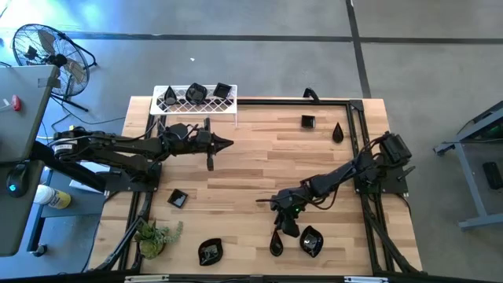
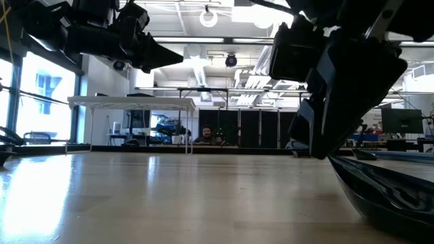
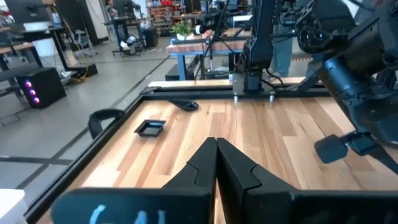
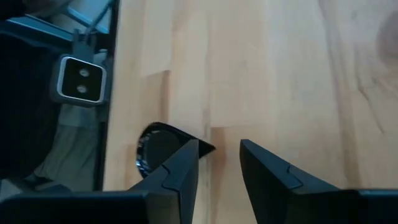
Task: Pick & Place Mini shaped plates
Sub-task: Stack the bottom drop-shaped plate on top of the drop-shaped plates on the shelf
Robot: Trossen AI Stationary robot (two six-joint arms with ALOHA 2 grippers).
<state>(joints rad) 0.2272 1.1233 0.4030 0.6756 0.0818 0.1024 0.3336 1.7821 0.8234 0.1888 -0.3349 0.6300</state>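
**Right fingers parted over a teardrop plate at the near edge**

My right gripper (image 4: 219, 163) has its fingers parted with bare wood showing in the gap, holding nothing. One finger overlaps the pointed tip of a teardrop plate (image 4: 157, 148); the body of the dish lies outside that finger, not between the two. From above, the right gripper (image 1: 284, 220) is just over this teardrop plate (image 1: 276, 242), with a leaf-shaped plate (image 1: 311, 240) just beside it.

To do this well, I'd shift sideways until the rim sits squarely between the fingers, then lower and close gently; the glaze looks slippery, so I'd judge a grip on the narrow tip likely to slide.

Farther out, a square plate (image 1: 178, 198) and another dish (image 1: 211, 251) wait near the plant (image 1: 156, 236).

My left gripper (image 3: 216, 163), fingers pressed together and empty, hangs in front of the white rack (image 1: 196, 101), which holds three plates.
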